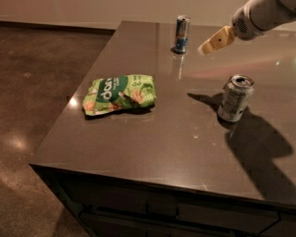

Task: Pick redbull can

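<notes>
Dark brown countertop point(152, 143) fills most of the camera view, running from the lower edge up to the top right, with a glossy brown floor point(37, 69) to its left and a pale wall point(92, 9) across the top of the frame. Drawer fronts point(138, 213) show below the near edge of the counter.

At the top centre, near the far edge of the counter, the redbull can point(182, 34) stands upright, slim and blue-and-silver, with its reflection on the surface just in front of it. Just to its right, in the upper right of the frame, the gripper point(209, 45) hangs in the air above the counter, tan in colour, pointing down and left toward the can but apart from it. Whether it is released or clenched cannot be told. The white arm point(263, 16) behind it leaves the frame at the top right corner.

A wider silver can point(236, 98) stands upright at middle right, with a broad shadow point(259, 148) spreading below and beside it. A crumpled green snack bag point(119, 94) lies left of centre.
</notes>
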